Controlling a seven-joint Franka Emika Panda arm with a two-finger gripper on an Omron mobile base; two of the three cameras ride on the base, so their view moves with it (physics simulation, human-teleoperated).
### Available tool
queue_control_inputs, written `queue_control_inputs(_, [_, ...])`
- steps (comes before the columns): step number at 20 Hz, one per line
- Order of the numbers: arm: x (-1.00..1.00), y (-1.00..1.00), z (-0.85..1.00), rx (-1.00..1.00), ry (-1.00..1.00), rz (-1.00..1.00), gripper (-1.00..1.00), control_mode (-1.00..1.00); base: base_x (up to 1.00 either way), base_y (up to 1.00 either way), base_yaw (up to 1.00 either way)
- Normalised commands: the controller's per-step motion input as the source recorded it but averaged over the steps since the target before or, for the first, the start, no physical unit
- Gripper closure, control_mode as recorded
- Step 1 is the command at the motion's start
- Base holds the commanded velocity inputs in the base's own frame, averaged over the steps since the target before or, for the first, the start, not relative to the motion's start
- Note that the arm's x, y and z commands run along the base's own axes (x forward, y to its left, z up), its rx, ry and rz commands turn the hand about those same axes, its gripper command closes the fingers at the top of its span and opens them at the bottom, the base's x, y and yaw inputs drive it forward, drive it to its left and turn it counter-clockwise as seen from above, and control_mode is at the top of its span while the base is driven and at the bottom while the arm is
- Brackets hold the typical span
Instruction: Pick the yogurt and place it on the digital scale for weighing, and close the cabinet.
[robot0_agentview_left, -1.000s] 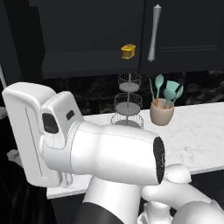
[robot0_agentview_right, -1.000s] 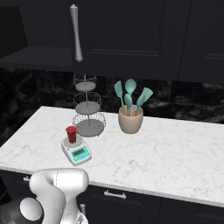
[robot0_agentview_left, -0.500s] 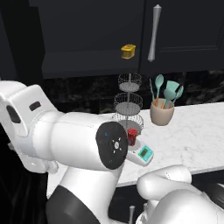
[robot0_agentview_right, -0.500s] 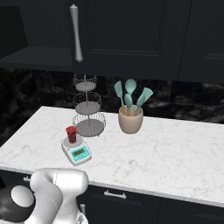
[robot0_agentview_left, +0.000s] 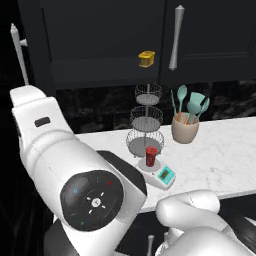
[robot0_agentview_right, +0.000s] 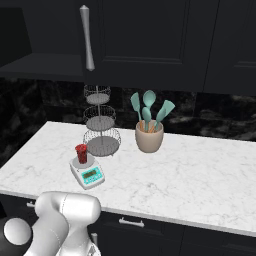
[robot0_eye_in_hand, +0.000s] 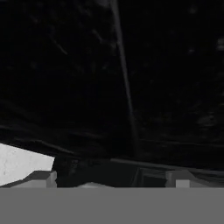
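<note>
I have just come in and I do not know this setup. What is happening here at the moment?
A white robot arm is working at a marble counter in a dark kitchen. The yogurt already stands upright on the digital scale, in front of a wire basket stand and left of a pot of teal utensils. The gripper has its jaws open and holds nothing, facing a dark wall area. The cabinet above is still open on the left, with a small yellow container on its shelf.

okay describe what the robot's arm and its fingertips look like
The arm is glossy white with rounded, bulbous links and dark joints. One joint carries a round black cap with small coloured dots. The gripper ends in two small blocky grey fingertips. No cables show.
</note>
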Motion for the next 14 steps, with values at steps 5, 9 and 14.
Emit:
queue_control_inputs(5, [0.88, -0.99, 0.00, 0.03, 0.01, -0.30, -1.00, -1.00, 0.00, 0.00, 0.00])
queue_control_inputs(9, [0.92, -1.00, 0.00, 0.00, 0.00, -0.25, -1.00, -1.00, 0.00, 0.00, 0.00])
queue_control_inputs(14, [0.96, -0.91, 0.00, 0.01, 0.00, -0.23, -1.00, -1.00, 0.00, 0.00, 0.00])
